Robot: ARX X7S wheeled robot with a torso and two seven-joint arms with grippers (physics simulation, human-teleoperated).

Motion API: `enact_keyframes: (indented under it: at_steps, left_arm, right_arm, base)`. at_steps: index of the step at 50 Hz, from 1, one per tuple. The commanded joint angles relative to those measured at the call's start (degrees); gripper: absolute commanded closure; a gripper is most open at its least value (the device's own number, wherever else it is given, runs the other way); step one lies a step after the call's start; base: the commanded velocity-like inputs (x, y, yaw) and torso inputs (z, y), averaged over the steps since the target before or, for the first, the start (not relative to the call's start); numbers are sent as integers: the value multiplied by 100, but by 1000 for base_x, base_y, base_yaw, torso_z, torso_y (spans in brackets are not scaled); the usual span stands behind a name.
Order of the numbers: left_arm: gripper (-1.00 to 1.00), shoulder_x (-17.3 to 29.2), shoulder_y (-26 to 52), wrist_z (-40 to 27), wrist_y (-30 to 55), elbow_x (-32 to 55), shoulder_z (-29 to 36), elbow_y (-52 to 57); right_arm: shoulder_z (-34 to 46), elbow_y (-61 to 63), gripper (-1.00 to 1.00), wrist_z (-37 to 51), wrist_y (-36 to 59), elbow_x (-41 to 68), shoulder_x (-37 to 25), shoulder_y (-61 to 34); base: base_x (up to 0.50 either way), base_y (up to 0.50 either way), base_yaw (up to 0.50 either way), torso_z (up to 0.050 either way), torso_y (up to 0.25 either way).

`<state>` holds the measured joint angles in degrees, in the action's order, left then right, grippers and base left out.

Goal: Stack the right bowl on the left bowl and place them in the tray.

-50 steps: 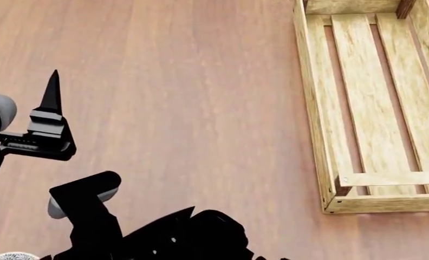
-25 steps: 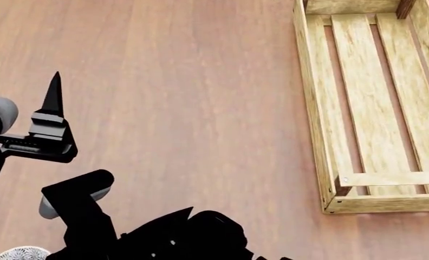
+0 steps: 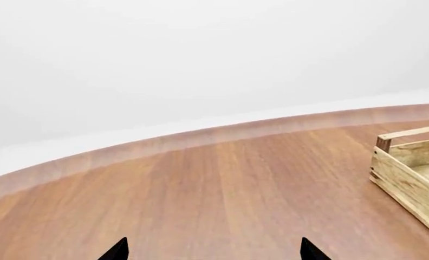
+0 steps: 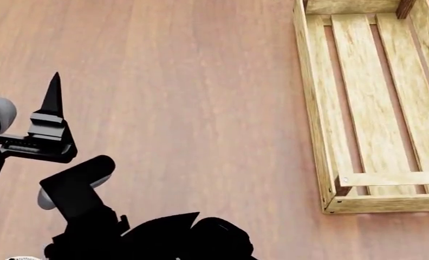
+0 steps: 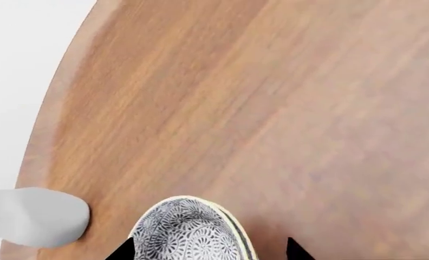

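Right gripper [image 5: 208, 250], spread wide, straddles a patterned bowl [image 5: 189, 230]; tray [image 4: 374, 108] empty, stacking undone; left gripper [image 3: 213, 250] open, holding nothing

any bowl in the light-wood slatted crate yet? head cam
No. In the head view the long light-wood slatted crate shows only bare slats, with no bowl inside the part in frame.

No legible text (none anywhere)
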<state>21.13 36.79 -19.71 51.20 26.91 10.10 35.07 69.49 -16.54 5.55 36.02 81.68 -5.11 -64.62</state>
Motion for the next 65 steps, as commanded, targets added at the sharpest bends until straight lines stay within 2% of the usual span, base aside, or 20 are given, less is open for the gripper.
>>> enact_keyframes:
  at_steps: [1,18,25,26,47,56,65]
  left_arm:
    - [-100,8,42,-56,96,33,-4,-20]
    - [-100,8,53,-75,36,37,35,-32]
    - [-100,1,19,-34,-35,114,-41,-39]
    - [-100,4,19,-37,-36,113,-41,-37]
    - [-100,14,4,-50,13,247,-105,-38]
    - [-100,-4,3,-82,-13,285,-157,-33]
    - [-100,19,4,-114,-17,271,-124,4]
  right_arm:
    - [37,-152,-100,-42,5,7,44,-1]
    - [173,-217,-100,-139,133,62,73,15]
    - [247,-312,-100,-173,201,66,109,2]
    - [238,-320,100,-127,185,65,111,8]
    - [237,-350,100,-62,190,172,120,10]
    - [236,-393,100,-60,179,192,110,-14]
    - [237,-366,100,-38,171,216,95,-27]
  base:
    - [0,0,0,0,-250]
    - [0,0,0,0,-250]
    - [0,0,0,0,-8]
    - [0,0,0,0,0]
    - [0,0,0,0,0]
    - [0,0,0,0,242]
    - [0,0,0,0,17]
